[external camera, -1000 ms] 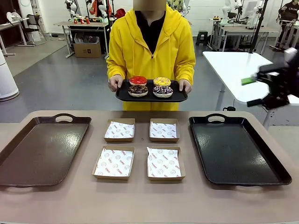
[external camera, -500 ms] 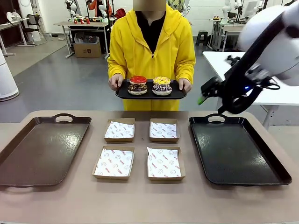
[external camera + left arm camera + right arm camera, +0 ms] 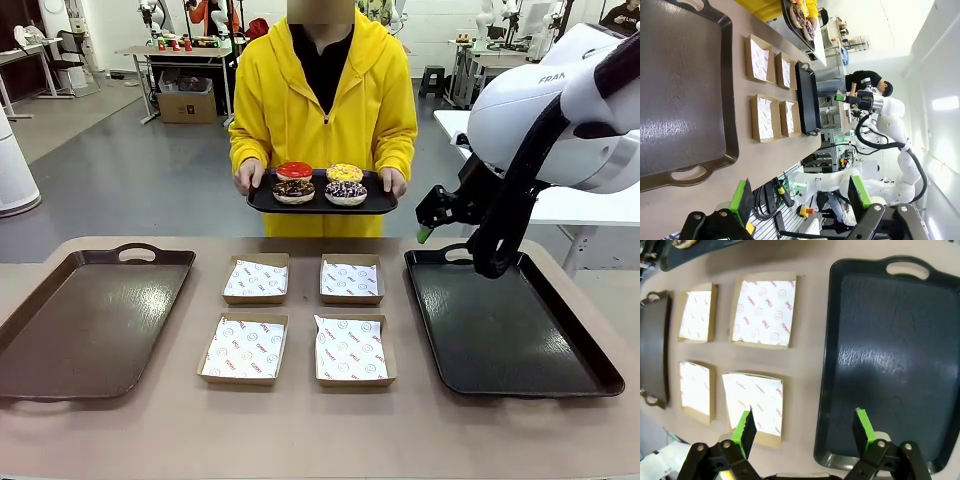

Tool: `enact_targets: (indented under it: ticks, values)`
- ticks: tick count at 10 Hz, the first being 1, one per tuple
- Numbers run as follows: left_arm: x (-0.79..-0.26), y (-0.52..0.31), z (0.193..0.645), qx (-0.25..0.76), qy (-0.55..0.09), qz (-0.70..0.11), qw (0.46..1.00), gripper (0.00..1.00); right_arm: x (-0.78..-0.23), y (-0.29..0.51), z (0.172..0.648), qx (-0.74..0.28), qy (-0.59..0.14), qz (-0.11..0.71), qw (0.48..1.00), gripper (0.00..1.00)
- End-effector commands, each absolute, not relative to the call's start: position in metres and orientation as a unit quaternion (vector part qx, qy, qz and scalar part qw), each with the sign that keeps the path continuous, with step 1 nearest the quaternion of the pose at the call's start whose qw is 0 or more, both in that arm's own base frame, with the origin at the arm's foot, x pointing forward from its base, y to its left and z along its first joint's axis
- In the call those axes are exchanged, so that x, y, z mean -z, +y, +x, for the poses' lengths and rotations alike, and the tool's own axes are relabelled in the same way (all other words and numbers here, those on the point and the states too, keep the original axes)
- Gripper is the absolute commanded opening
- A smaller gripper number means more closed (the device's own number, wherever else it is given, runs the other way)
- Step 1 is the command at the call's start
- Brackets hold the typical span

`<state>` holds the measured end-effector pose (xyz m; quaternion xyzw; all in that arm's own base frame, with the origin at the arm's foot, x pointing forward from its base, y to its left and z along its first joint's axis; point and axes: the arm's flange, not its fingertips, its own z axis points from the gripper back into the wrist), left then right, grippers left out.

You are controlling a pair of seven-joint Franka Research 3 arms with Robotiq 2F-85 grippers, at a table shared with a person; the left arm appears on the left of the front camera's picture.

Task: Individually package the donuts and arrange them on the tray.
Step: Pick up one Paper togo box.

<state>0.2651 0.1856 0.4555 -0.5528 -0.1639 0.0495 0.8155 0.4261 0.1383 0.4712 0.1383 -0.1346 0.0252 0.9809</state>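
Front view: the donuts (image 3: pixel 320 184), on the small tray (image 3: pixel 262 205) the person (image 3: pixel 320 100) holds, lie left of the right end effector (image 3: pixel 424 224), the nearer one, jaws wide and empty.

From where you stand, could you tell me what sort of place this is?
Likely a robotics lab: a white robot arm over the black tray, cluttered workbenches on an open grey floor, a cardboard box under one.

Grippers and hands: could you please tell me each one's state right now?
Left gripper: open, empty.
Right gripper: open, empty.
Person's hands: holding the small tray.
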Motion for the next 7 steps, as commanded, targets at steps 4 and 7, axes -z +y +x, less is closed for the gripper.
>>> enact_targets:
  ticks: [4,7]
  values:
    - [-0.4561,0.1867,0.2642,-0.045,-0.171,-0.559,0.810,1.00,-0.4676,0.1418,0.4269,-0.022,-0.136,0.133,0.982,1.00]
    - [-0.4561,0.1867,0.2642,-0.045,-0.171,-0.559,0.810,1.00,-0.4676,0.1418,0.4269,-0.022,-0.136,0.133,0.982,1.00]
